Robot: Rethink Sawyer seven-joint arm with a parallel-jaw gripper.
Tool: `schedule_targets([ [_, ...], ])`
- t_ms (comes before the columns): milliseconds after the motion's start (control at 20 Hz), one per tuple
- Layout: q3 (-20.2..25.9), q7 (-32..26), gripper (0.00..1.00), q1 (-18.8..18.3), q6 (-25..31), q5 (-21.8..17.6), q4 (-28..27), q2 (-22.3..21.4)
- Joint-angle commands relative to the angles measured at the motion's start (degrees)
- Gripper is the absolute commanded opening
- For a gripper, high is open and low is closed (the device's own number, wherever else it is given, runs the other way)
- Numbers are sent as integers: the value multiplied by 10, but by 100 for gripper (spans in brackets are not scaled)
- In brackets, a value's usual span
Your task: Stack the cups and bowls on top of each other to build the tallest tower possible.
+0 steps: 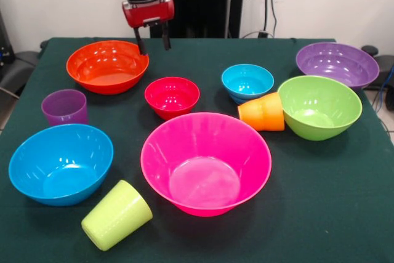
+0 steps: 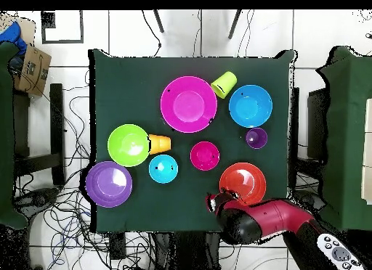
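Sitting nearest the camera in the front view: lime green plastic cup (image 1: 116, 215) on its side, mouth toward 2 o'clock, just off the big pink plastic bowl (image 1: 206, 162) at the bowl's 8 o'clock. Pink bowl upright, empty, roughly mid-counter. Large blue plastic bowl (image 1: 61, 162) upright at its 9 o'clock, apart from it, close beside the lime cup.

Next row back: translucent purple plastic cup (image 1: 64, 107) upright, at 12 o'clock from the blue bowl. Small red plastic bowl (image 1: 172, 97) upright at 12 o'clock from the pink bowl. Ridged orange plastic cup (image 1: 262, 112) on its side, base toward 9 o'clock, wedged between the small ridged light-blue bowl (image 1: 247, 82) and the large lime green plastic bowl (image 1: 319, 107); it looks to touch both.

Far row: wide orange plastic bowl (image 1: 108, 66) at 10 o'clock from the red bowl, large purple plastic bowl (image 1: 337, 64) at 1 o'clock from the lime bowl.

No tower: nothing nested, all bowls and cups sit singly on the dark green counter (image 1: 320, 201).

Gripper (image 1: 153, 41) hangs from the red-and-black arm (image 2: 265, 220) over the orange bowl's far rim at about its 2 o'clock. Fingers (image 1: 141, 41) fully open, nothing between them. One tip is just at the rim; contact can't be judged.
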Motion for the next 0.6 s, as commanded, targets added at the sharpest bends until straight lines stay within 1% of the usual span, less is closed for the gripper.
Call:
schedule_targets([
  [50,36,-62,100,15,73,8,-35,-32],
  [150,38,-64,100,17,77,9,-36,-34],
  [400,48,-79,100,7,86,11,-35,-44],
  [600,47,-84,100,6,80,-7,-43,-48],
])
